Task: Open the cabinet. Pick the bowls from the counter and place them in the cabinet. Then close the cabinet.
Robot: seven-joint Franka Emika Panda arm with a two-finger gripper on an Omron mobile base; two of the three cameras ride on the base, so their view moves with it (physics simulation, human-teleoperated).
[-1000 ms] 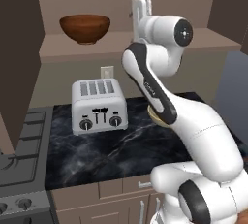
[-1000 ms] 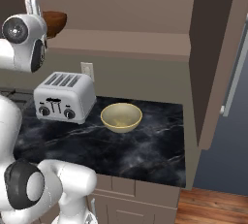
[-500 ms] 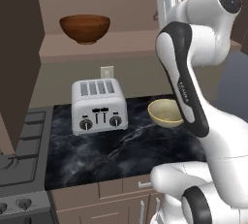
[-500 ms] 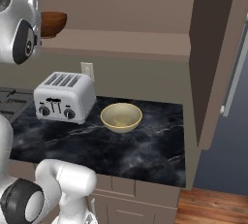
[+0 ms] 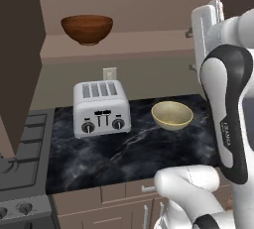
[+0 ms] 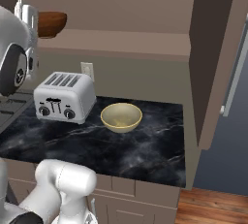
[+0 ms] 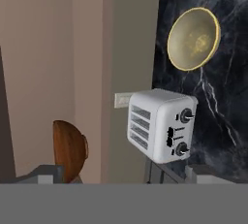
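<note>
Open brown cabinet [image 5: 20, 59] above a black marbled table [image 5: 134, 151], with a reddish-brown wooden bowl [image 5: 87, 28] resting on the inner shelf [image 5: 149, 44], near its left end. On the table, a pale cream-yellow bowl [image 5: 172, 115] sitting upright just right of a silver toaster [image 5: 101, 108], apart from it, stove top [image 5: 20, 148] at far left. White robot claw [image 5: 211, 22] raised high at shelf level on the right, well above the cream bowl, released and grasping nothing.

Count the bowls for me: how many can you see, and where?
2. The reddish-brown bowl sits on the open cabinet's shelf. The cream bowl is on the counter, right of the toaster.
</note>
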